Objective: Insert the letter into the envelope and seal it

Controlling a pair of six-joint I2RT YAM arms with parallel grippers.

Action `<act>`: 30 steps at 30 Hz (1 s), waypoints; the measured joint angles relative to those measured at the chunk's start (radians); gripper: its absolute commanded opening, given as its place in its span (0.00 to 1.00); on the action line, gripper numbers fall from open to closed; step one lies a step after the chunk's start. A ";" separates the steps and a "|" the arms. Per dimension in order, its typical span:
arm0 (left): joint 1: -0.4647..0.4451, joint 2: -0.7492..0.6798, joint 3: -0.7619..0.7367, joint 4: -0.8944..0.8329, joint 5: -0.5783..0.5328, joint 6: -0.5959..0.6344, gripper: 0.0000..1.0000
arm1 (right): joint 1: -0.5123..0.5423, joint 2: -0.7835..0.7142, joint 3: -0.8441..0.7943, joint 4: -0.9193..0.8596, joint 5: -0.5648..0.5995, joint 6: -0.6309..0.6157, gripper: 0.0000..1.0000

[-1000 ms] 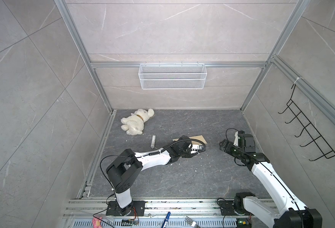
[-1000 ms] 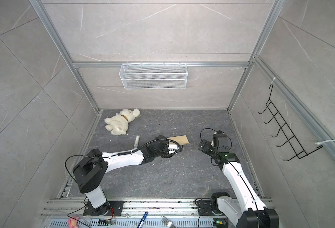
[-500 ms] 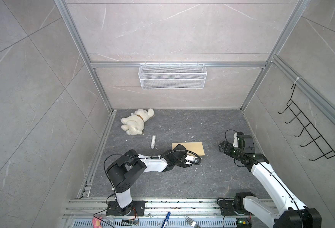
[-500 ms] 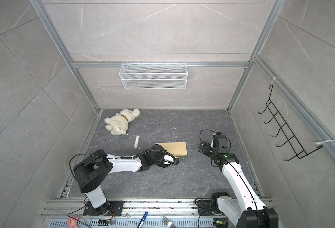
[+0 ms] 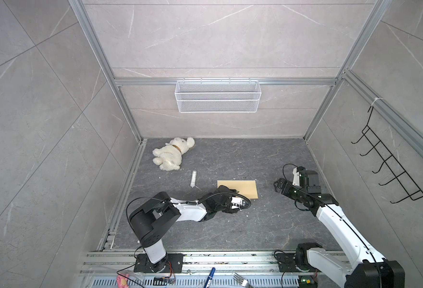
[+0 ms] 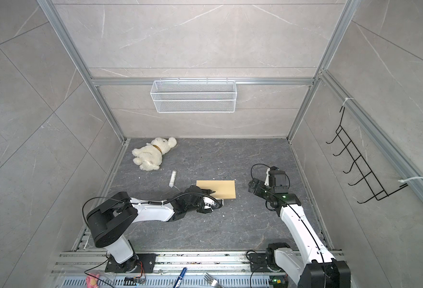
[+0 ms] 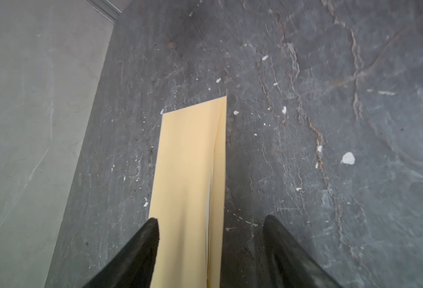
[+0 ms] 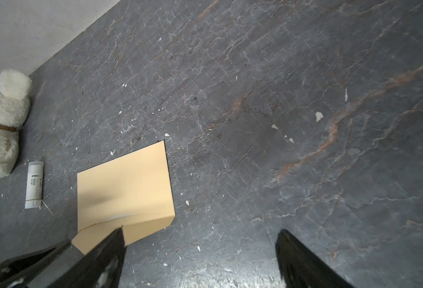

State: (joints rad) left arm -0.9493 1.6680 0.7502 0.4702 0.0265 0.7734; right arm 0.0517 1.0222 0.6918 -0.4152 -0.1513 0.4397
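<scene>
The envelope [image 5: 239, 187] [image 6: 217, 187] is a plain yellow-tan rectangle lying flat on the dark floor, a folded strip along its near edge [image 8: 135, 229]. My left gripper [image 5: 242, 198] [image 6: 217, 198] sits low at that near edge. In the left wrist view its jaws [image 7: 211, 220] stand open, with the envelope [image 7: 188, 174] lying between them, close to one finger and apart from the other. My right gripper [image 5: 279, 186] [image 6: 253, 187] [image 8: 201, 237] hovers open to the right of the envelope, over bare floor. The letter is hidden.
A white glue stick [image 5: 193, 178] [image 8: 34, 184] lies left of the envelope. A white plush bear [image 5: 171, 157] [image 8: 0, 119] is at the back left. A wire basket [image 5: 217, 96] hangs on the back wall, a black hook rack [image 5: 390, 172] on the right wall.
My left gripper has drawn back toward the near side and opened its jaws. More of the envelope shows, and it lies nearer than before. The right arm has barely moved.
</scene>
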 measured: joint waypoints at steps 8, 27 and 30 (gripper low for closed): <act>0.001 -0.098 0.206 -0.132 0.005 -0.333 1.00 | 0.000 -0.025 -0.012 0.041 -0.077 -0.016 0.97; 0.035 0.120 0.356 -0.457 -0.082 -0.611 1.00 | 0.000 -0.023 -0.015 0.071 -0.161 -0.041 0.97; 0.035 0.148 0.377 -0.470 -0.102 -0.628 1.00 | 0.000 -0.023 -0.016 0.071 -0.168 -0.042 0.97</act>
State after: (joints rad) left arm -0.9138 1.8156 1.1271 -0.0002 -0.0757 0.1452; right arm 0.0517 0.9993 0.6762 -0.3443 -0.3191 0.3977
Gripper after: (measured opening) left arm 0.997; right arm 0.974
